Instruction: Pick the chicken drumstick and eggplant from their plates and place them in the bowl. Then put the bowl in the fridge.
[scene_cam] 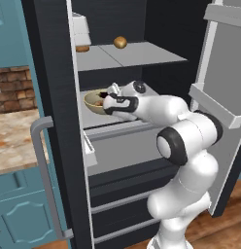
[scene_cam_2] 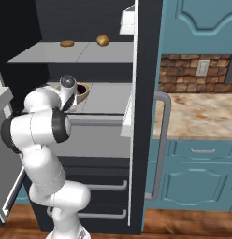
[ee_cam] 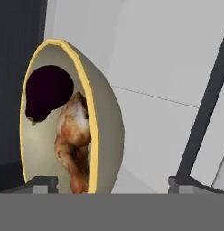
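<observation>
Spread wide apart, the tool [ee_cam: 107, 182] in the hand view shows its two dark finger tips [ee_cam: 39, 184] at the bottom, one on either side of the bowl's [ee_cam: 107, 135] near wall, with nothing clamped between them. The tan bowl appears turned on edge in this rolled view, its yellow rim toward the left. Inside it lie the dark purple eggplant [ee_cam: 48, 92] and, just beside and touching it, the golden-brown chicken drumstick [ee_cam: 73, 140]. Pale grey shelf [ee_cam: 159, 67] surface runs behind the bowl.

From the left base view, the arm reaches into the open black fridge [scene_cam: 49, 97], and the tool [scene_cam: 107, 99] sits at the bowl [scene_cam: 93, 104], which rests on the middle shelf [scene_cam: 88, 116] near its left side. On the shelf above sit a round brown ball [scene_cam: 120, 42] and a flatter brown piece [scene_cam: 82, 48]. Lower drawers [scene_cam: 122, 194] with grey bar handles lie below.

From the right base view, the bowl [scene_cam_2: 83, 92] stands on the same middle shelf [scene_cam_2: 108, 100], partly hidden by the wrist; the eggplant [scene_cam_2: 81, 88] shows as a dark patch inside. The brown ball [scene_cam_2: 103, 40] and flat piece [scene_cam_2: 67, 44] are on the upper shelf. To the right stand teal cabinets [scene_cam_2: 197, 168] with a marbled bench [scene_cam_2: 197, 112].
</observation>
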